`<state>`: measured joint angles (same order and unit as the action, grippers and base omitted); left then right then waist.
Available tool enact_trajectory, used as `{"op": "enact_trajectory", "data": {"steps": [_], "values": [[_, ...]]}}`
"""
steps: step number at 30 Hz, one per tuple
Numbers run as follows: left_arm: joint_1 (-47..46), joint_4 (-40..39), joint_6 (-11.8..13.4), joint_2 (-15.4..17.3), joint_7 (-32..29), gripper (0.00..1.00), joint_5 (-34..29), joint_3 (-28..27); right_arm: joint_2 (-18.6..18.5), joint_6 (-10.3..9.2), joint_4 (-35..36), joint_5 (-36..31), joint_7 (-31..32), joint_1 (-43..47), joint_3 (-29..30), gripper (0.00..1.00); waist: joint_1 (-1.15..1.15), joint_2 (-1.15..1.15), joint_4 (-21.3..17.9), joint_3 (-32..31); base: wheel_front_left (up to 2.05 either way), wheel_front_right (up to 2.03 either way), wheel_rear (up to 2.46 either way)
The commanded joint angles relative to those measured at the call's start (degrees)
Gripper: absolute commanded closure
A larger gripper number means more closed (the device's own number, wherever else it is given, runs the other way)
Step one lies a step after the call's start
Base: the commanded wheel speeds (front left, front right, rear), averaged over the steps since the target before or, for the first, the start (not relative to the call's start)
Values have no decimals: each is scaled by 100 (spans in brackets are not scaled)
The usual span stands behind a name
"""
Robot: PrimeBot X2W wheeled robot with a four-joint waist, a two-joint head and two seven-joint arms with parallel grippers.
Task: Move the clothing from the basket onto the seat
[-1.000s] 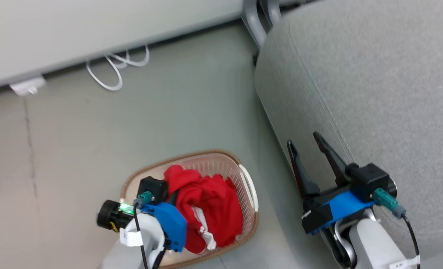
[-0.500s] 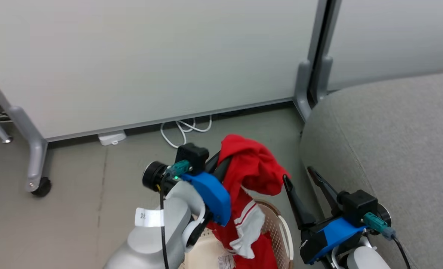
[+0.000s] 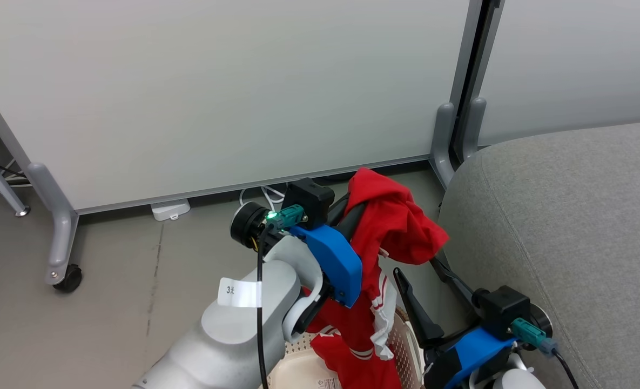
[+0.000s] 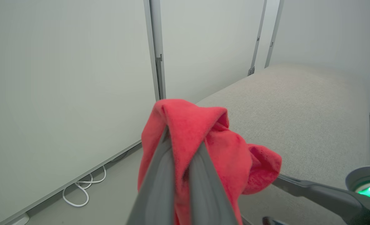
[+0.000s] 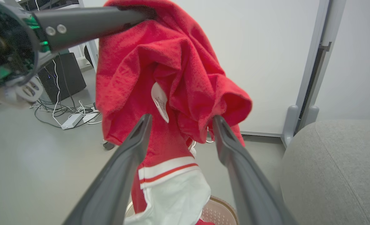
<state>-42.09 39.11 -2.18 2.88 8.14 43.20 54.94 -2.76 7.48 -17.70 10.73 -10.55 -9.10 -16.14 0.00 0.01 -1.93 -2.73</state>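
Observation:
My left gripper (image 3: 358, 201) is shut on the red clothing (image 3: 392, 227) and holds it up in the air. The garment, with white striped trim, hangs down into the cream basket (image 3: 406, 346) at the bottom edge. In the left wrist view the two fingers (image 4: 161, 175) pinch the red fabric (image 4: 209, 150) in front of the grey seat (image 4: 297, 103). The seat (image 3: 568, 216) lies to the right. My right gripper (image 3: 417, 267) stands open just below the hanging fabric, beside the seat. In the right wrist view its gripper (image 5: 182, 118) brackets the clothing (image 5: 178, 62) without touching it.
White partition panels stand behind, with grey legs and a caster (image 3: 66, 278). A power strip (image 3: 169, 209) and white cables lie on the floor at the wall's foot. A black box (image 5: 63, 75) with more cables sits at the far left.
My left gripper has lifted the red clothing up out of the basket and toward the seat. The head camera has tilted up, so the whole picture shifted. The right gripper stays open.

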Motion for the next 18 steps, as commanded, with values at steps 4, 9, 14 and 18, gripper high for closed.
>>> {"op": "enact_trajectory", "data": {"steps": [4, 9, 14, 18], "values": [[-118, 64, 51, 3, 78, 100, 123, 120, -23, 3, 51, 39, 50, 106, -81, 0, 0, -1, -17, 1, 0, 0, 0], [-181, 99, 71, 3, 127, 100, 303, 288, -23, 3, 40, 85, 128, 98, -314, 0, 0, -1, -14, 8, 0, 0, 0], [-264, 117, 81, 2, 169, 100, 479, 444, -24, 3, -194, 80, 227, -30, -617, 0, 0, -1, -13, 16, 0, 0, 0], [-335, 134, 99, 2, 215, 100, 593, 575, -24, 3, -540, -16, 188, -291, -738, 0, 0, -1, 1, 32, 0, 0, 0]]}}
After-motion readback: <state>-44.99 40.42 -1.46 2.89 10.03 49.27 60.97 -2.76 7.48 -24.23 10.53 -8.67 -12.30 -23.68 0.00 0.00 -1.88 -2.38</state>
